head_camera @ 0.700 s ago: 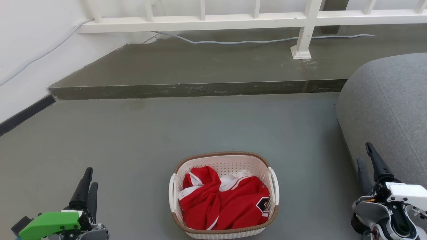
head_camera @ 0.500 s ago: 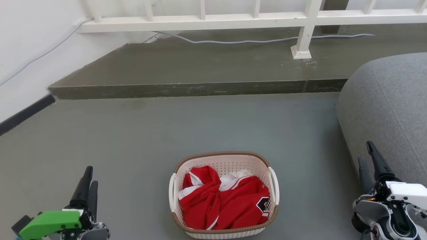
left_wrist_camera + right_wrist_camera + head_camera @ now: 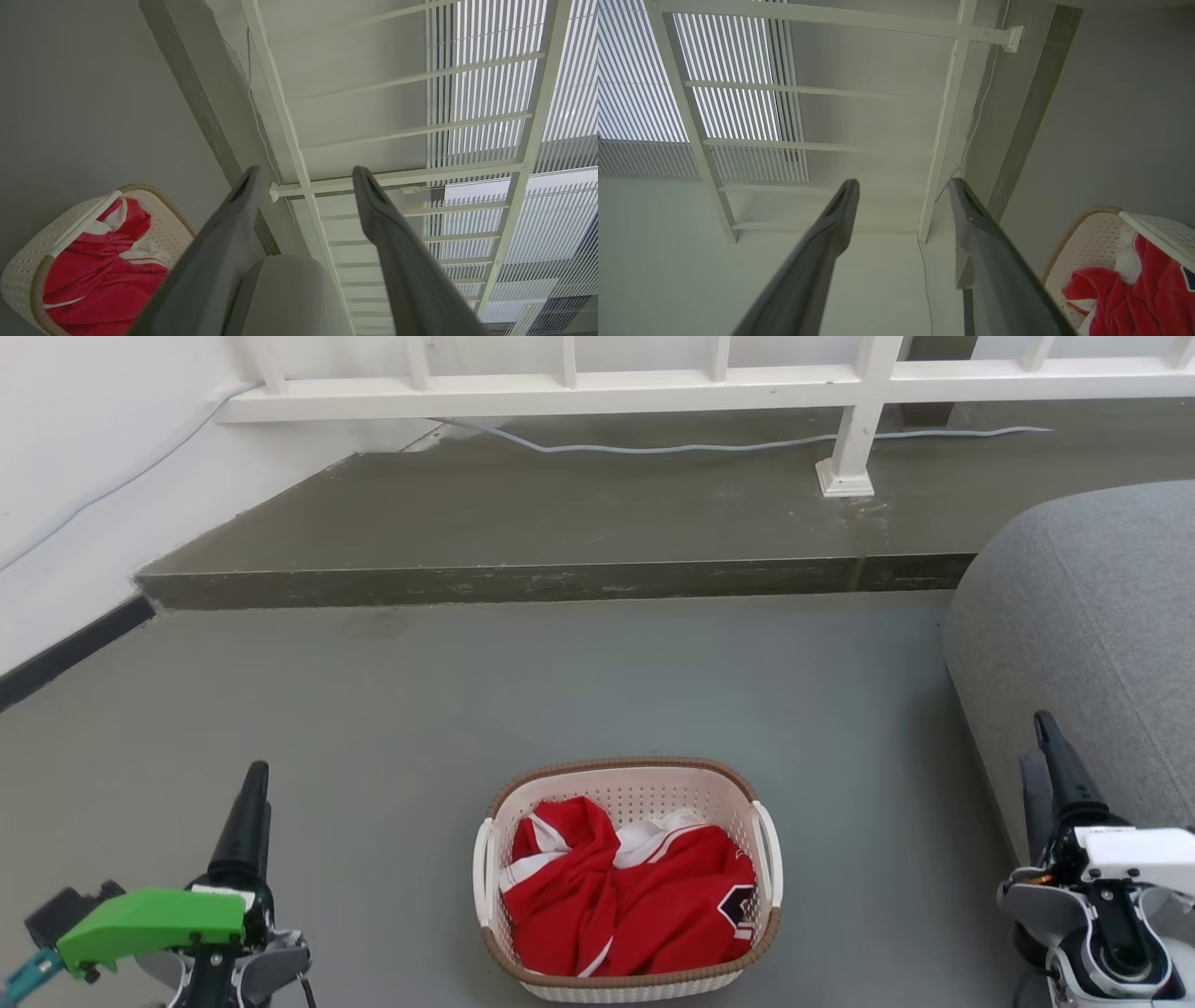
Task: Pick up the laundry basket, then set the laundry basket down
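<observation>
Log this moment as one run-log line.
phase: pre-grasp | laundry basket: on floor, red garment inside | left gripper: open, empty | right gripper: open, empty

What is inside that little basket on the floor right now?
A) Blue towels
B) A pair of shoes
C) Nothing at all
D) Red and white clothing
D: the basket holds a crumpled red garment with white trim, piled up close to its rim.

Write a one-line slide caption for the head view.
Laundry basket holding red clothing rests on grey floor between the left gripper and right gripper, jaws open.
</observation>
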Available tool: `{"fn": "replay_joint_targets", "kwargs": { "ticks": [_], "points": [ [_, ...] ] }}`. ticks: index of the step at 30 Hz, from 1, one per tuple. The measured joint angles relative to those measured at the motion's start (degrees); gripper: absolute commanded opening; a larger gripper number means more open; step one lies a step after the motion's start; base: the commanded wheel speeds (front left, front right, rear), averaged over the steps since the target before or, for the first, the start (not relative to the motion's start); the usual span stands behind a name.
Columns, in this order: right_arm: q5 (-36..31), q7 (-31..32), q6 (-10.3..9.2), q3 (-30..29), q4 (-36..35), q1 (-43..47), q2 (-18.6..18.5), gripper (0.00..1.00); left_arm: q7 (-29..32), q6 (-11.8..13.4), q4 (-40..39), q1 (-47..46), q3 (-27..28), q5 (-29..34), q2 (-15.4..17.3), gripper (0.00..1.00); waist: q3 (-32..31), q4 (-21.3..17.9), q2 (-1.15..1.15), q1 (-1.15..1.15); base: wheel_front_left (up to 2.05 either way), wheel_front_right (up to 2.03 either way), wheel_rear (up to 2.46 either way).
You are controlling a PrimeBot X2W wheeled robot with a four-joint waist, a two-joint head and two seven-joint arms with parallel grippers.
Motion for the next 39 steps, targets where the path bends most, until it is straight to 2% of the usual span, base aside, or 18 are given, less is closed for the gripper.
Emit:
{"fn": "replay_joint_targets", "kwargs": {
  "ticks": [16, 39],
  "points": [
    [-14.73, -3.32, -0.09, 3.69, -0.92, -1.26, -3.08, 1.0, -3.47, 0.0, -1.24, -2.01, -4.9, 14.78, 2.96, 1.0, 0.07, 0.25, 0.0, 0.0, 0.0, 0.0, 0.0],
    [-41.3, -7.62, -4.16, 9.83, -3.93, -3.01, -7.08, 1.0, -7.77, 3.81, -4.78, -4.33, -11.68, 40.55, 5.38, 1.0, 0.16, 0.42, 0.0, 0.0, 0.0, 0.0, 0.0]
  ]
}}
